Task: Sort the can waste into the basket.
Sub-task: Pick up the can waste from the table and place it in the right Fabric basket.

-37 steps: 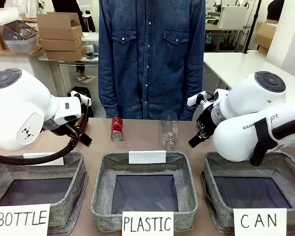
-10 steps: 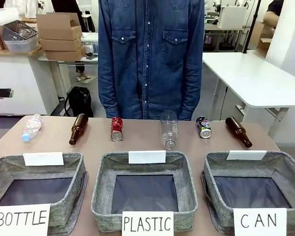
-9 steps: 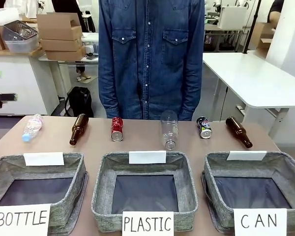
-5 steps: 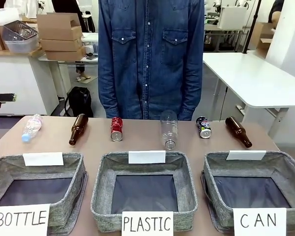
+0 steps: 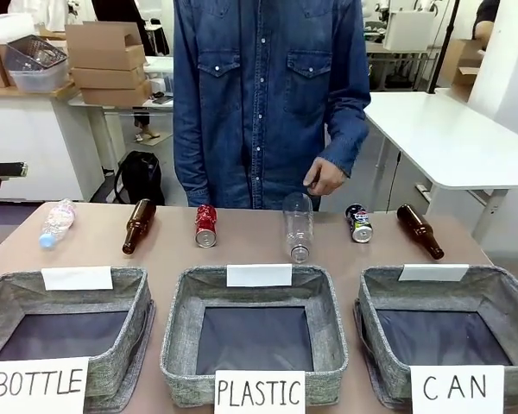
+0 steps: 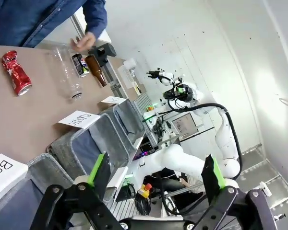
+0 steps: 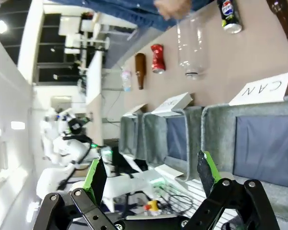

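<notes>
1. The red dented metal can (image 5: 205, 226) lies on its side along the desk's (image 5: 164, 254) far edge, left of middle. The dark dented metal can (image 5: 357, 223) lies nearer the far right corner.
2. The grey fabric basket signed CAN (image 5: 492, 276) sits at the near right corner, nothing in it.
3. The left fingers (image 6: 99, 173) and right fingers (image 7: 96, 180) stand apart, holding nothing.
4. We judge both cans light, thin-walled, smooth and apt to roll. Take each across mid-body with modest pressure.
5. A person's hand (image 5: 325, 176) hangs just beyond the far edge, between the clear plastic bottle (image 5: 298, 226) and the dark can; a risk to any reach there.
</notes>
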Controlling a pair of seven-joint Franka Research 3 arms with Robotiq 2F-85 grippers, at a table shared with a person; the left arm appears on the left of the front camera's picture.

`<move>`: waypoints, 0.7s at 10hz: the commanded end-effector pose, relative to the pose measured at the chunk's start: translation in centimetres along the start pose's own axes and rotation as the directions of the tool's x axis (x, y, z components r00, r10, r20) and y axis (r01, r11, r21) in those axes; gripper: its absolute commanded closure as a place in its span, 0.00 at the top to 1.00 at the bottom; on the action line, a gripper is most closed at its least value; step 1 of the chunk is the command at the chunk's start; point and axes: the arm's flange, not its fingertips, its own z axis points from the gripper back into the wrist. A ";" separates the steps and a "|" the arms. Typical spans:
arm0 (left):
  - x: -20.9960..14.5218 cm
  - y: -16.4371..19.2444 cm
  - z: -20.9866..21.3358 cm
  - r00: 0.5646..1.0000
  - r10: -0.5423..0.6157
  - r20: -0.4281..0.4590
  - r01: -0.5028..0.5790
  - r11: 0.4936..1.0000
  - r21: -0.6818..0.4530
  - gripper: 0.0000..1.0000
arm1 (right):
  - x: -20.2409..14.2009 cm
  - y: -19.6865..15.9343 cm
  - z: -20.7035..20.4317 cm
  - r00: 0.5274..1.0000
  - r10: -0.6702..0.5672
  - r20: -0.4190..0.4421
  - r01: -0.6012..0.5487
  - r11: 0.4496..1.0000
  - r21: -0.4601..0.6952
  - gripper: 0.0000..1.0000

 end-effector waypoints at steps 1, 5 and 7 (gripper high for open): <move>0.4 -0.1 0.0 1.000 -0.028 0.010 0.028 0.999 -0.022 1.00 | 3.4 1.9 -4.0 0.987 0.156 -0.029 -0.158 0.976 -0.150 1.00; 0.4 -0.1 0.0 1.000 -0.028 0.010 0.028 0.999 -0.022 1.00 | 5.9 2.2 -10.9 0.932 0.233 -0.278 -0.292 0.937 -0.193 1.00; 0.4 -0.1 0.0 1.000 -0.028 0.010 0.028 0.999 -0.022 1.00 | 5.1 0.6 -0.1 0.977 0.100 -0.190 -0.102 0.995 -0.003 1.00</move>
